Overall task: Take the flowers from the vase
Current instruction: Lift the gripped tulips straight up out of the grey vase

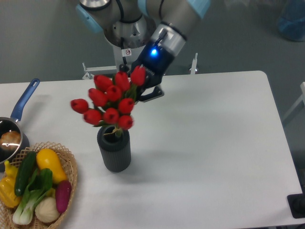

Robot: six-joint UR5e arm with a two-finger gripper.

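The arm comes into the frame from the top centre. Its grey joints with light blue caps fill the upper middle of the picture, and the last link slants down and to the left. On the dark wrist part a blue light is on. The pincer (145, 90) is at the upper right side of the flowers (110, 104), just behind the red buds. One dark finger (151, 94) shows to the right of the bunch; the other one is hidden by the buds. Because of this I cannot tell how wide the pincer stands, or if it has hold of the stems or leaves.

The flowers are a bunch of red tulip buds, a little left of the centre of the frame. The bunch leans to the left and is wider than the vase (114, 150) below it. The lowest buds are just above the round mouth, and a thin stem goes down into the mouth. The vase is dark grey with ribbed sides and stands upright on the white desk (214, 143), in the lower left part of the centre.

In the lower left corner is a wicker basket (69, 164) with vegetables in yellow, green, white and purple. Above it, at the left edge, is a metal saucepan (10, 136) with a blue handle that points up and to the right.
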